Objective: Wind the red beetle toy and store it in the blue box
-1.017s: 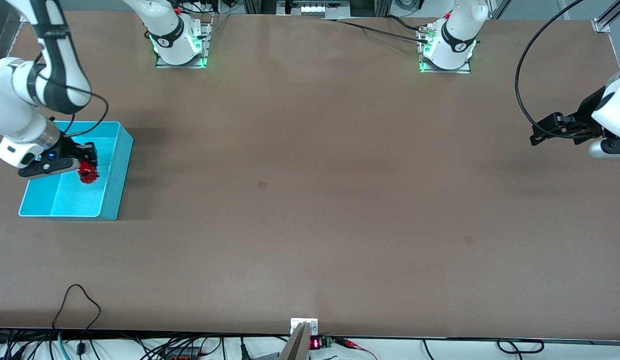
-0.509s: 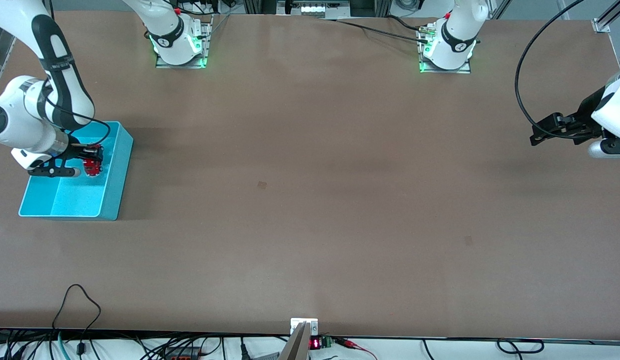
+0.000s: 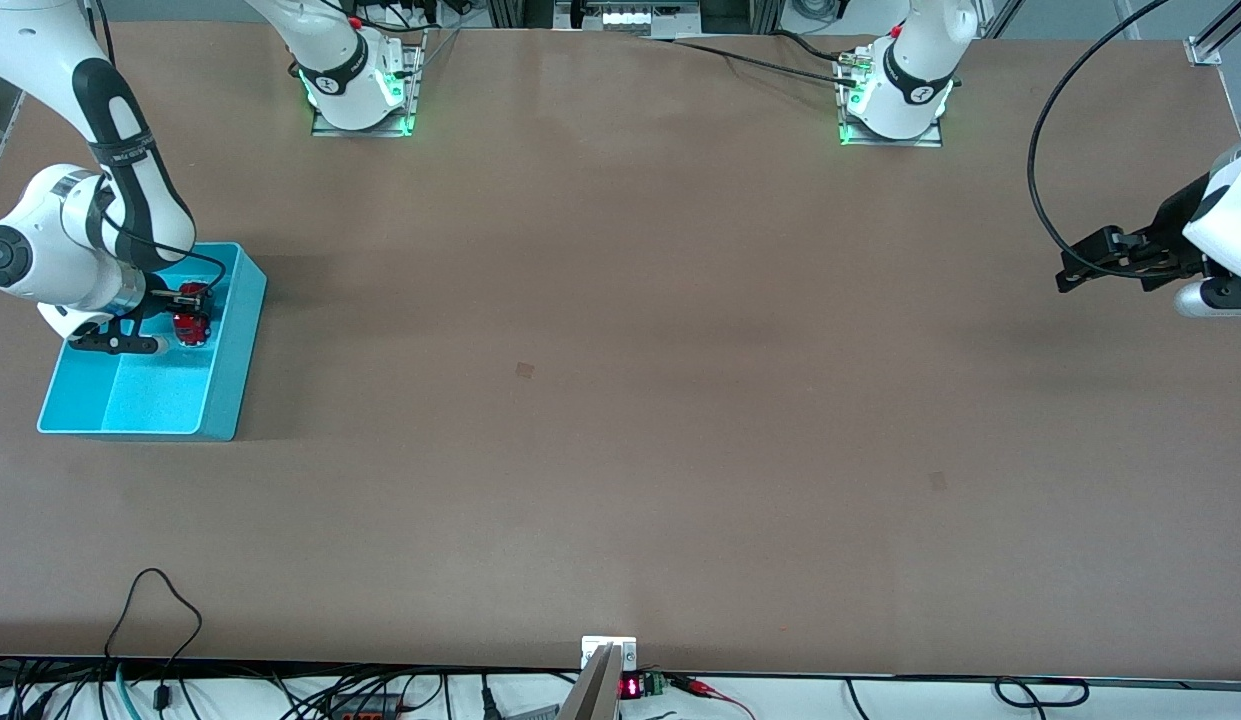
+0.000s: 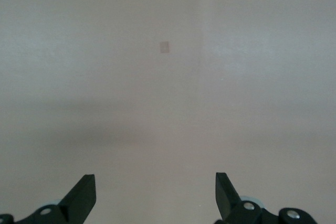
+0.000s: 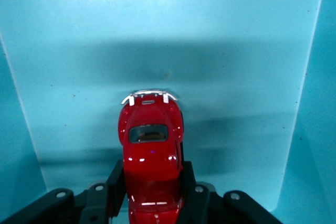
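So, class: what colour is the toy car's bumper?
Silvery white, against the glossy red car; the right wrist view shows it best.

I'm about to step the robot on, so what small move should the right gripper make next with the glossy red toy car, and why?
Probably open the right gripper: its fingers clamp the glossy red beetle toy car low inside the turquoise plastic box, bumper near the floor. The left gripper waits open over bare table.
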`<action>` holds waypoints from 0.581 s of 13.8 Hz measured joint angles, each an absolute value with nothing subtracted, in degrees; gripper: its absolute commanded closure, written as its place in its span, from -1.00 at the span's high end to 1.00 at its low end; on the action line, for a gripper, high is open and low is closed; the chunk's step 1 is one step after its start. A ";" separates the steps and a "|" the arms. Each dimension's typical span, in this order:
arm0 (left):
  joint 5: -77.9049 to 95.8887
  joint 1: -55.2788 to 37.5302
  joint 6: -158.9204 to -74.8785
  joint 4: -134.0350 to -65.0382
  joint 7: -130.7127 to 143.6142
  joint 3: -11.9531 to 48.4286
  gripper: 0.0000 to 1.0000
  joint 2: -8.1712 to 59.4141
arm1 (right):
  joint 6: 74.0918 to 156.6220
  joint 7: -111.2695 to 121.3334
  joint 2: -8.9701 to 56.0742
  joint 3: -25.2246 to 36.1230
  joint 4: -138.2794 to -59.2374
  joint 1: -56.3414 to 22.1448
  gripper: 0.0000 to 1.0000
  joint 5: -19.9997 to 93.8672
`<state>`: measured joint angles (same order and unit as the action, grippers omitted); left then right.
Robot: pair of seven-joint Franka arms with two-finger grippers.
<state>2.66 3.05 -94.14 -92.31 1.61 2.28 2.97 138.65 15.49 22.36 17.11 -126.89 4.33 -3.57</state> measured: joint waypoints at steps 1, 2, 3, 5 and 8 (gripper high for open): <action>2.75 3.05 -94.15 -92.31 1.61 2.28 1.00 2.97 | 138.68 15.49 22.70 17.19 -126.87 4.46 1.00 -3.57; 2.76 3.05 -94.15 -92.31 1.61 2.28 1.00 2.97 | 138.80 15.58 23.02 17.27 -126.63 4.56 1.00 -3.57; 2.76 3.05 -94.15 -92.31 1.61 2.28 1.00 2.98 | 138.83 15.75 23.08 17.29 -125.81 4.61 1.00 -3.57; 2.76 3.06 -94.15 -92.31 1.61 2.28 1.00 2.99 | 135.96 16.02 22.82 17.02 -121.18 4.47 1.00 -3.58; 2.76 3.05 -94.15 -92.31 1.61 2.28 1.00 3.00 | 122.39 16.22 21.60 15.92 -108.45 3.21 1.00 -3.58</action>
